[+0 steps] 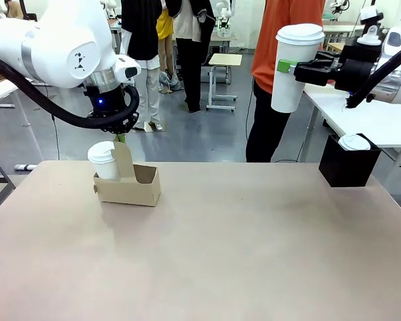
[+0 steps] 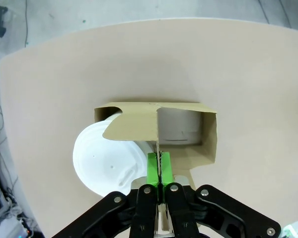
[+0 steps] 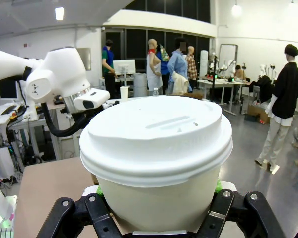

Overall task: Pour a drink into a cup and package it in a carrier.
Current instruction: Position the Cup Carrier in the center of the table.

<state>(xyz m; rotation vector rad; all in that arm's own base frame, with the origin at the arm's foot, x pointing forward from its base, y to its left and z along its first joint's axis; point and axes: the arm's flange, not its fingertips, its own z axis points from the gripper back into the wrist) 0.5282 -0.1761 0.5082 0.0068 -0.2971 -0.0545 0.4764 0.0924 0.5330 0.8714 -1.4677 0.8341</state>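
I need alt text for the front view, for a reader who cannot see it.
The right tool holds a lidded white cup high at the far right, while the left tool pinches the handle of a brown carrier on the table. A second cup, also lidded, sits in the carrier.

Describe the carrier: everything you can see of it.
The carrier is a low brown cardboard box with an upright centre handle dividing two compartments. It looks like thin, plain card, undamaged. It stands level on the tan table, on the robot's left side, apparently resting there. A lidded white cup sits in the compartment on the robot's left; the other is empty. The left hand is closed on the handle's top edge, green pads pinching it from above.
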